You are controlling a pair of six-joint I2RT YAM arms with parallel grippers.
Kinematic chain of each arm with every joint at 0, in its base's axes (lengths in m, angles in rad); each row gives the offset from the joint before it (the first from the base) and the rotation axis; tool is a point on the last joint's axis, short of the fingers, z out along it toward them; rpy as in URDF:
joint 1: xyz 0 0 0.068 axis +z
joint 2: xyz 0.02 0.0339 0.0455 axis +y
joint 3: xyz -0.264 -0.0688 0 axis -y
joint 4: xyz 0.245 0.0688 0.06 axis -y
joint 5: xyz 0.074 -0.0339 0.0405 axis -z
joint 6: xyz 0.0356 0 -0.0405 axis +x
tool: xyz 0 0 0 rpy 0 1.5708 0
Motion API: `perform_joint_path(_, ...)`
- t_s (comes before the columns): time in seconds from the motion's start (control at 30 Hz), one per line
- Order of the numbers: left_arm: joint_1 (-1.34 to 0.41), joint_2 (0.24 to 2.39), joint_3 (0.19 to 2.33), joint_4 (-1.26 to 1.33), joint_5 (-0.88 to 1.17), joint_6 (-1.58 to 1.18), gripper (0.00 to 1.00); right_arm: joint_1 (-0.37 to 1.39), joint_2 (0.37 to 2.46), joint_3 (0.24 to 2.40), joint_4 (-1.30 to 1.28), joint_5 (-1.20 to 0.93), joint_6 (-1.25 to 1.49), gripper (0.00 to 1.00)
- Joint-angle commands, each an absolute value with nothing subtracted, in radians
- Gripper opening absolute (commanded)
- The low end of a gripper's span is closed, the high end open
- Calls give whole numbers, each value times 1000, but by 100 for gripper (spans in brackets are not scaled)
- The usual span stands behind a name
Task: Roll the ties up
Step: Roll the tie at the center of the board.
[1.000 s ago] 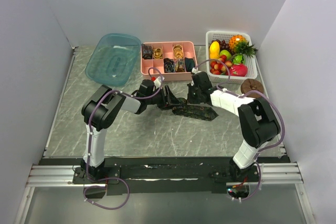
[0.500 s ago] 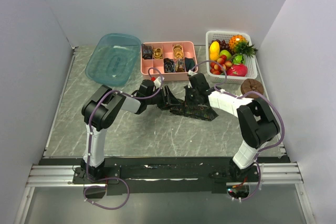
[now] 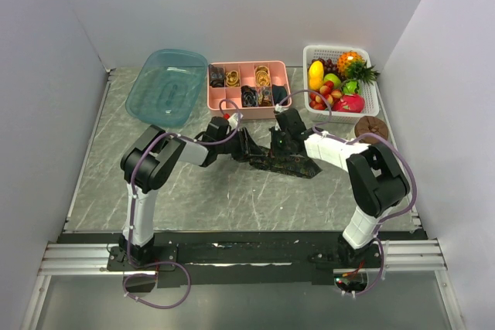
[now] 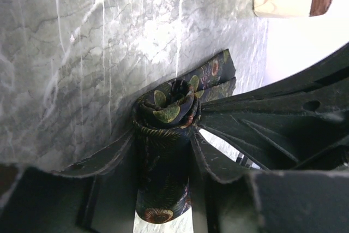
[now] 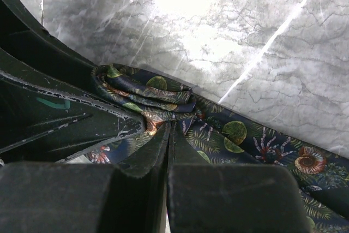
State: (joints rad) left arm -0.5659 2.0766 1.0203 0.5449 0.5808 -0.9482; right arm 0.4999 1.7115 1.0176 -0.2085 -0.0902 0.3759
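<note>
Mid-roll, I'd say — the tie [image 3: 292, 165] lies mid-table [image 3: 193, 199], one end coiled. Left gripper [image 4: 163, 135] hugs that coil, fingers touching both sides; right gripper [image 5: 168, 129] is pinched shut beside it. Next — wind the loose length on, snug.

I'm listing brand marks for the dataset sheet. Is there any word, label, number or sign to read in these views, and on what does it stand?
None: no text can be read in any view.
The tie carries only a pattern of shells and leaves, no lettering.
The pink organiser, the blue tub and the white basket show no label or mark.
</note>
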Motion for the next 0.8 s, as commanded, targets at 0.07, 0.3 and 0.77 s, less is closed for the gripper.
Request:
perform_joint_path(0.07,-600,2062,1084,410,519,-876,36,515,1678,1019,-183,-52,400,0)
perform_joint_path(0.3,-601,2031,1137,250,437,-804,32,508,1582,1011,-199,-32,391,0)
perform_joint_path(0.77,-624,1960,1276,-95,218,-650,31,512,1696,979,-157,-97,397,0)
